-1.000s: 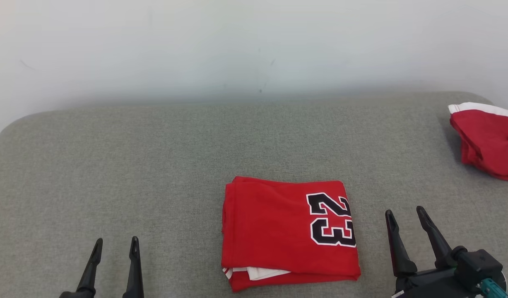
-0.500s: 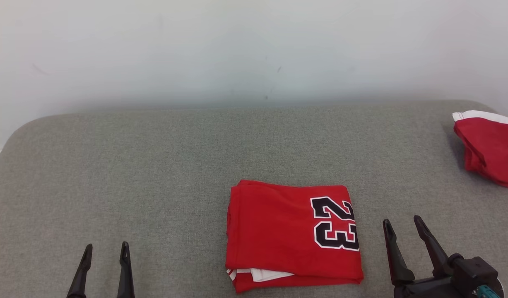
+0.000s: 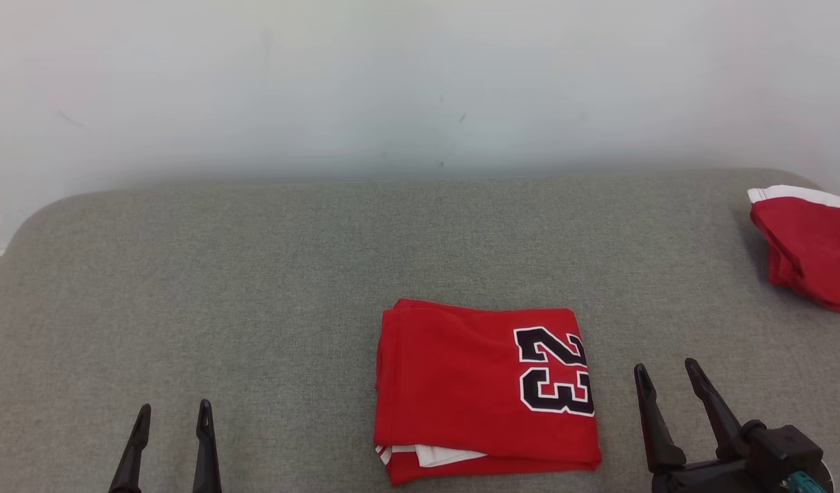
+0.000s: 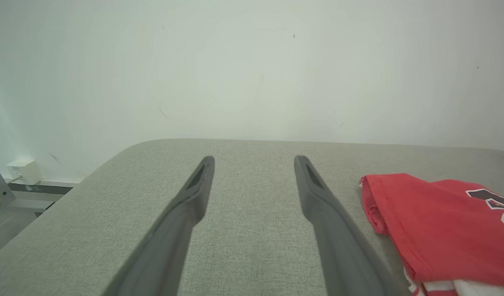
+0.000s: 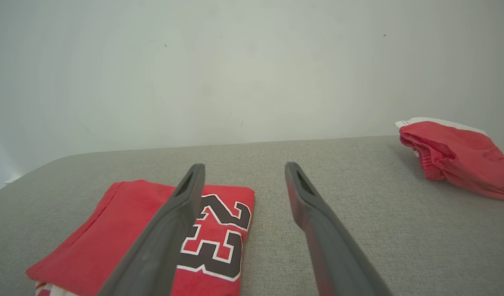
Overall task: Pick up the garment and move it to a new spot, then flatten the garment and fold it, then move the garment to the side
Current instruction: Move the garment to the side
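Head view, read left to right. The left gripper (image 3: 174, 409) sits low at the near edge, jaws spread with nothing between them, fingers over bare pad (image 3: 255, 274) and clear of the garment (image 3: 461, 390). The garment is red, folded to a compact rectangle, lying flat near the front edge between the two grippers and closer to the right one. Its black "23" lies sideways at the right end, and a white layer shows at the near edge. The right gripper (image 3: 666, 367) stands just beside the garment's right edge, not touching, jaws spread and empty. At far right a heap (image 3: 806, 253), a second red cloth with white trim, lies crumpled, well apart from the garment.

Assessment: the fold appears complete; the move to the side is not yet done. The grippers flank the bundle, one per side, which suits a two-sided lift that keeps the layers together. The white layer could slip out if the bundle were taken from one end alone.

The pad is grey woven fabric with rounded corners, smooth, likely with some give. The wall (image 3: 392, 82) behind it is plain, pale and lightly scuffed. Left wrist view adds a small white box (image 4: 25, 170) low on the wall beyond the pad's left corner.
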`<state>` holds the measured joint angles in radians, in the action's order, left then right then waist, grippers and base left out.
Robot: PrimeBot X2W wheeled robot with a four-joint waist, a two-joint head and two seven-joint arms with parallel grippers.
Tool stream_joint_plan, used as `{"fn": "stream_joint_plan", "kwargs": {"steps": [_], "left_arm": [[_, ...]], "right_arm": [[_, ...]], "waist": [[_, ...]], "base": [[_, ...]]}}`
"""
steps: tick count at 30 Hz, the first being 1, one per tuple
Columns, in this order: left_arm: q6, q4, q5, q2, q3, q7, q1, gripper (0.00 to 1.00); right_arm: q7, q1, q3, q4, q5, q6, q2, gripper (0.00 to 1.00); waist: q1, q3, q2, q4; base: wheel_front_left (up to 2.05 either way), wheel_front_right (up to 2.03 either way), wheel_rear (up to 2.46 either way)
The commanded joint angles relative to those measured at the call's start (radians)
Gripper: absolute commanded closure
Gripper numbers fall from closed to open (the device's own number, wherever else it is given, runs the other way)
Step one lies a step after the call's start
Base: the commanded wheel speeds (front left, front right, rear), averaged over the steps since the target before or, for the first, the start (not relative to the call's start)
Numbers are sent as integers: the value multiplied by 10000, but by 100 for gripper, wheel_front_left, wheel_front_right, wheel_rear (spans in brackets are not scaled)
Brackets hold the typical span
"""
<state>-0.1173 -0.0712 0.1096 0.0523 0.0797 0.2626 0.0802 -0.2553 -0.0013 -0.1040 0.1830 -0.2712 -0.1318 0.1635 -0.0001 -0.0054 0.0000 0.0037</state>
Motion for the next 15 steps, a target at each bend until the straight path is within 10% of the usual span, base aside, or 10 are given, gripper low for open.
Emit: {"fn": "stream_joint_plan", "kwargs": {"steps": [1, 15], "left_arm": [[22, 48, -41, 4, 29, 27, 109, 0], [70, 96, 31, -13, -156, 27, -89, 0]], "right_arm": [[2, 35, 27, 26, 49, 30, -19, 0], [689, -915, -144, 596, -110, 30, 196, 0]], "waist": [[1, -2, 0, 5], [1, 353, 0, 172]], "base": [[0, 0, 0], [0, 0, 0]]}}
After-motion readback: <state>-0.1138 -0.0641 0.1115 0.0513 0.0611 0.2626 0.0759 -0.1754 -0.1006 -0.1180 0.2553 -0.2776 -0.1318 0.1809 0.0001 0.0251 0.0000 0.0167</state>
